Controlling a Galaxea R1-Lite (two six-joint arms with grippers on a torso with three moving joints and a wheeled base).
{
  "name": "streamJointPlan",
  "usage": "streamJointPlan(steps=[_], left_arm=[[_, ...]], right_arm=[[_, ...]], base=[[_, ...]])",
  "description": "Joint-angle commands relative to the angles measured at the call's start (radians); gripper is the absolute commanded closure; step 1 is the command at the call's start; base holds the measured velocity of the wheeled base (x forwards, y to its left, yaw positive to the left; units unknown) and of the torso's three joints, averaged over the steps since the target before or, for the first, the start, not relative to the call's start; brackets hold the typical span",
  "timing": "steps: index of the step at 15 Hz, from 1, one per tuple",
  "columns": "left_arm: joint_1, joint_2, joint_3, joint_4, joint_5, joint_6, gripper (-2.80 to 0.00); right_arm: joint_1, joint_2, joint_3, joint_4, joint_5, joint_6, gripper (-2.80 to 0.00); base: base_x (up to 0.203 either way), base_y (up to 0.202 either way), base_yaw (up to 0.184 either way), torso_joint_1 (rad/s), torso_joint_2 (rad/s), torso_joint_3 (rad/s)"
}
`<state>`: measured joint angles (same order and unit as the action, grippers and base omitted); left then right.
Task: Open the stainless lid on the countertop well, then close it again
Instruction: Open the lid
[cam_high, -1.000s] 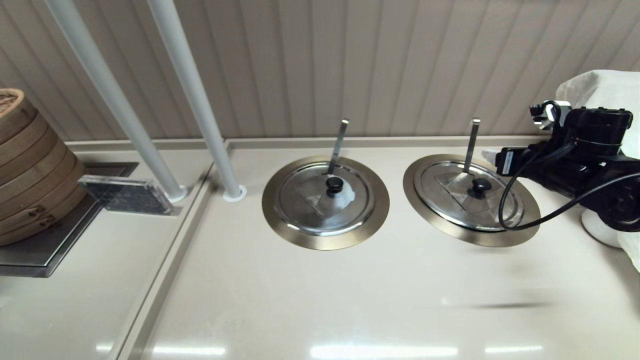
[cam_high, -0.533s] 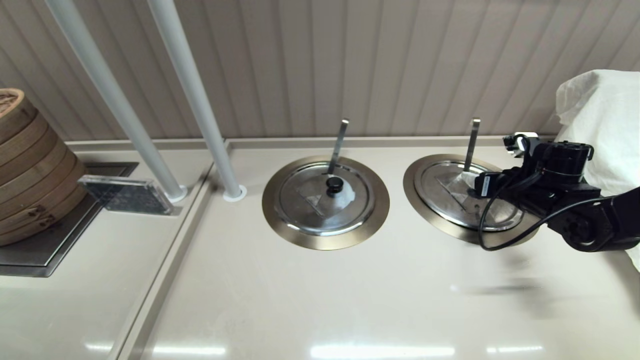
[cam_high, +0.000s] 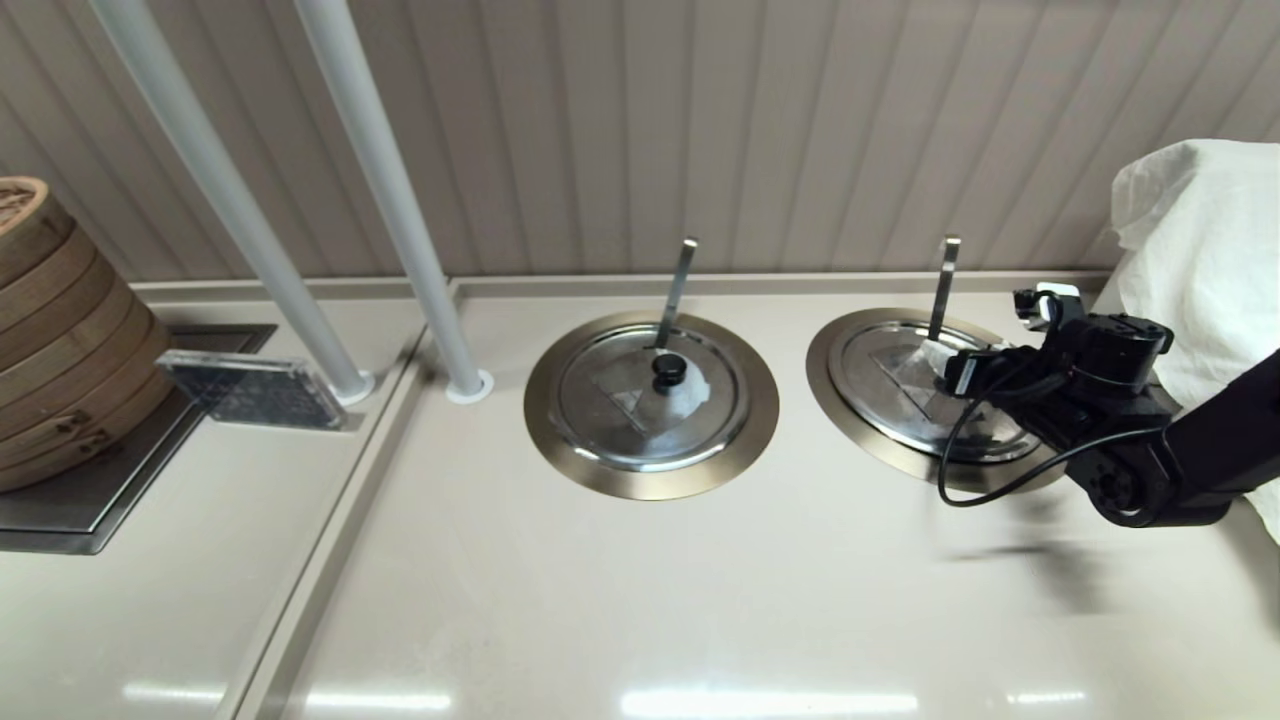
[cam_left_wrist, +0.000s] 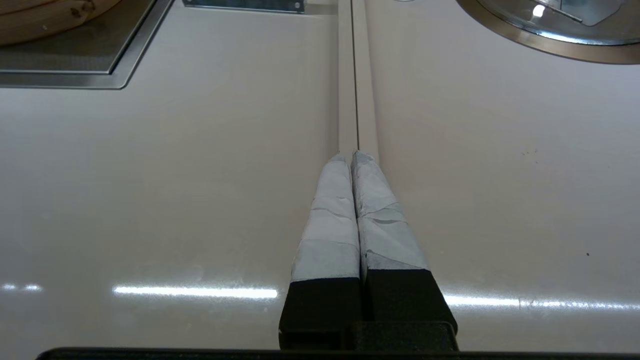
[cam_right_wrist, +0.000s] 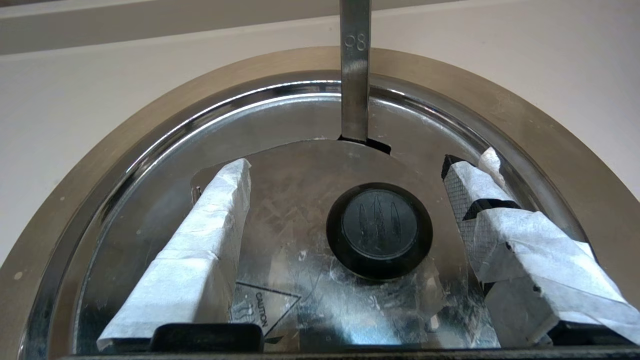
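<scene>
The stainless lid (cam_high: 895, 385) lies shut in the countertop well (cam_high: 828, 378) on the right, with a flat steel utensil handle (cam_high: 943, 285) standing up at its back. My right gripper (cam_high: 958, 374) hovers low over the lid and hides the knob in the head view. In the right wrist view the gripper (cam_right_wrist: 350, 165) is open. Its taped fingers (cam_right_wrist: 200, 240) stand either side of the black knob (cam_right_wrist: 379, 230) without touching it, above the lid's flap (cam_right_wrist: 295, 200). My left gripper (cam_left_wrist: 350, 156) is shut and empty over a countertop seam.
The twin lid (cam_high: 650, 400) with a whitish patch sits in its own ring to the left. Two grey poles (cam_high: 400, 220) rise at the back left, beside stacked bamboo steamers (cam_high: 60, 330). A white cloth (cam_high: 1200, 250) hangs at the right edge.
My right arm has swung left and down from beside the well to over the lid. It now covers the knob in the head view. The lid has not moved.
</scene>
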<state>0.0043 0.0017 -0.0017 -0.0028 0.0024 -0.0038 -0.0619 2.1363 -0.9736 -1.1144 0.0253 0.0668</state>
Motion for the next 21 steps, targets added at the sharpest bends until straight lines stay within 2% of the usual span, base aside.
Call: streamJointPlan(steps=[1, 6, 14, 21], left_arm=[[0.0, 0.0, 0.0, 0.0, 0.001, -0.001, 0.0], [0.0, 0.0, 0.0, 0.0, 0.001, -0.001, 0.0], [0.0, 0.0, 0.0, 0.0, 0.001, -0.001, 0.0], [0.0, 0.0, 0.0, 0.0, 0.001, -0.001, 0.0]], right_arm=[[-0.004, 0.036, -0.002, -0.044, 0.008, 0.002, -2.8], [-0.018, 0.049, -0.008, -0.044, 0.068, 0.028, -2.8], [-0.016, 0.085, -0.02, -0.044, 0.07, 0.038, -2.8], [-0.007, 0.037, -0.014, -0.036, 0.072, 0.064, -2.8]], base=[[0.0, 0.0, 0.0, 0.0, 0.0, 0.0], [0.0, 0.0, 0.0, 0.0, 0.0, 0.0], [0.0, 0.0, 0.0, 0.0, 0.0, 0.0], [0.0, 0.0, 0.0, 0.0, 0.0, 0.0]])
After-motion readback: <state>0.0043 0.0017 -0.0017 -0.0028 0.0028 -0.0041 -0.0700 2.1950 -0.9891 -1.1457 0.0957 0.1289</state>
